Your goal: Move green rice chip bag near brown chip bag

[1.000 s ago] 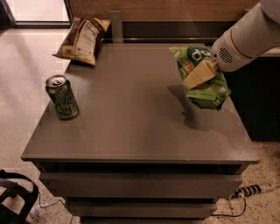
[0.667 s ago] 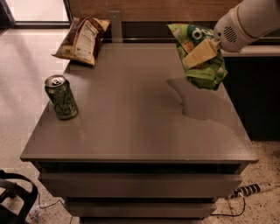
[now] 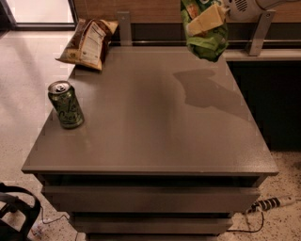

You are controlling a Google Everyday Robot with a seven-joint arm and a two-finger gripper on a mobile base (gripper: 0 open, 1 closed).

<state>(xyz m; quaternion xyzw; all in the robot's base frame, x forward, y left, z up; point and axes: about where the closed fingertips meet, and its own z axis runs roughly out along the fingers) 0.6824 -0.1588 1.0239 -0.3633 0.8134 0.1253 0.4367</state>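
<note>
Above table (image 3: 141, 141): end effector (image 3: 206, 21) grips glossy green bag (image 3: 208, 46)

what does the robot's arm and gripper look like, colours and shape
The gripper is at the top right of the camera view. Its one visible finger is a flat, pale cream-yellow wedge, in front of the green rice chip bag. The arm behind it has a smooth, rounded white casing with a small patch of dark vent slots. No cables or markings show.
</note>
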